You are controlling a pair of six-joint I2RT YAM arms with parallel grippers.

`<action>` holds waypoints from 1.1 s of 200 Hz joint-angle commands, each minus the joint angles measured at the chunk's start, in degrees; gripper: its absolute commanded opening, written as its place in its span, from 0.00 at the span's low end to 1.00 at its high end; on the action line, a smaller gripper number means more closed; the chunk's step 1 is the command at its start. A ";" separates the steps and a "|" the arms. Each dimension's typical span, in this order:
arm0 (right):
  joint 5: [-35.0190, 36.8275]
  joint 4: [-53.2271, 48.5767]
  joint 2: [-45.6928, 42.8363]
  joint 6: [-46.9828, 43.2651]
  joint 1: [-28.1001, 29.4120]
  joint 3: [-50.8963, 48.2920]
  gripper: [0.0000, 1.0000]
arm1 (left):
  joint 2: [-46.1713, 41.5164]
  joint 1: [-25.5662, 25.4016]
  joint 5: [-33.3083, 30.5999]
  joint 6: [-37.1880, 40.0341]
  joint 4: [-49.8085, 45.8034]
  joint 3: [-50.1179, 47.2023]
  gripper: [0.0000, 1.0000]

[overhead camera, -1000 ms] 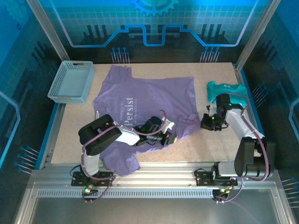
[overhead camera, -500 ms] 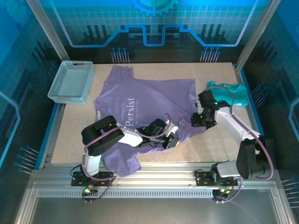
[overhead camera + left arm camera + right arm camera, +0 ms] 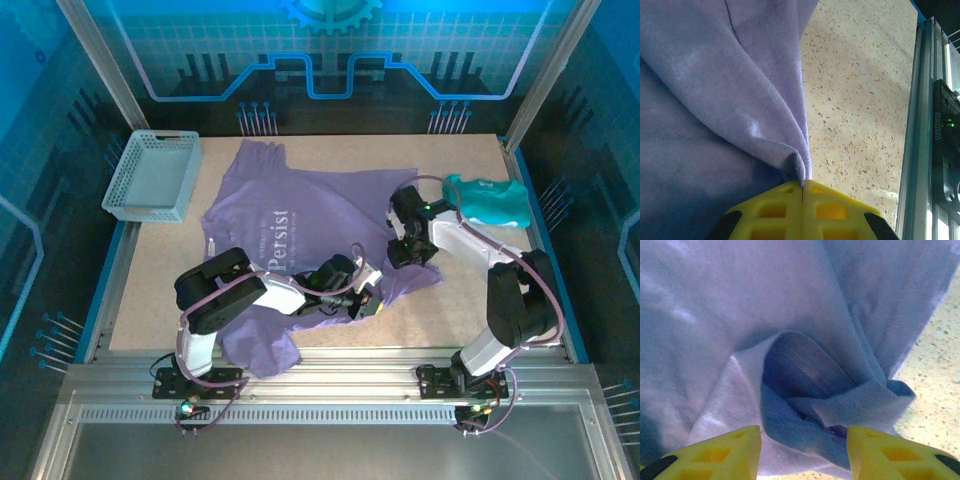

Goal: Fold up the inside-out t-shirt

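Observation:
The inside-out t-shirt (image 3: 300, 205), lavender with pale lettering, lies spread and rumpled across the table's middle. My left gripper (image 3: 368, 300) is shut on a pinched edge of the t-shirt (image 3: 765, 120) near the front of the table; in the left wrist view the yellow jaws meet with cloth caught between them. My right gripper (image 3: 402, 250) hovers over the shirt's right side, open. In the right wrist view its yellow fingertips (image 3: 727, 452) stand apart on either side of a folded sleeve opening (image 3: 810, 390), nothing gripped.
A grey mesh basket (image 3: 152, 176) stands at the back left. A teal garment (image 3: 487, 203) lies at the back right beside the right arm. Bare speckled tabletop (image 3: 860, 100) runs to the right of the left gripper, up to the metal front rail (image 3: 925, 140).
My right gripper has moved left from beside the teal garment onto the shirt's right side and opened. The left gripper shifted slightly right, still pinching the cloth.

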 commanded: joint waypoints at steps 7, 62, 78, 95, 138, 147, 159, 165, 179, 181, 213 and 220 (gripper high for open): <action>-0.49 -1.69 2.48 -2.08 0.87 2.57 0.44 | 0.54 0.22 -0.41 1.04 0.16 0.30 0.00; 0.36 -4.16 5.02 -2.16 0.89 3.04 0.43 | 0.55 0.20 -0.41 1.05 0.21 0.24 0.00; -0.11 -4.52 5.24 -1.95 0.87 2.55 0.42 | 0.54 0.21 -0.41 1.05 0.24 0.33 0.00; 0.16 -4.52 5.16 -1.87 0.87 1.89 0.42 | 0.54 0.22 -0.49 1.05 0.22 0.24 0.00; -2.14 -4.25 2.67 -1.77 0.89 1.71 0.47 | 0.62 0.19 -0.48 1.05 0.18 0.22 0.00; -2.58 -4.12 1.80 -2.02 0.91 1.40 0.48 | 0.71 0.23 -0.45 1.01 0.19 0.31 0.00; -2.81 -3.96 0.84 -2.17 0.98 0.98 0.49 | 0.71 0.21 -0.50 1.05 0.21 0.38 0.00; -2.67 -3.92 0.55 -2.22 0.90 0.80 0.50 | 0.71 0.23 -0.50 1.05 0.19 0.39 0.00; -1.93 -3.91 0.54 -2.15 0.94 0.32 0.52 | 0.71 0.23 -0.41 1.00 0.27 0.40 0.00; -1.77 -3.91 0.57 -2.14 1.01 0.27 0.52 | 0.76 0.19 -0.41 1.00 0.32 0.40 0.00; 1.79 -4.69 3.39 -1.77 2.17 0.43 0.51 | 0.82 0.22 -0.32 0.99 0.28 0.41 0.00; 2.47 -4.73 4.09 -1.77 2.44 0.61 0.50 | 0.80 0.17 -0.32 0.96 0.30 0.44 0.00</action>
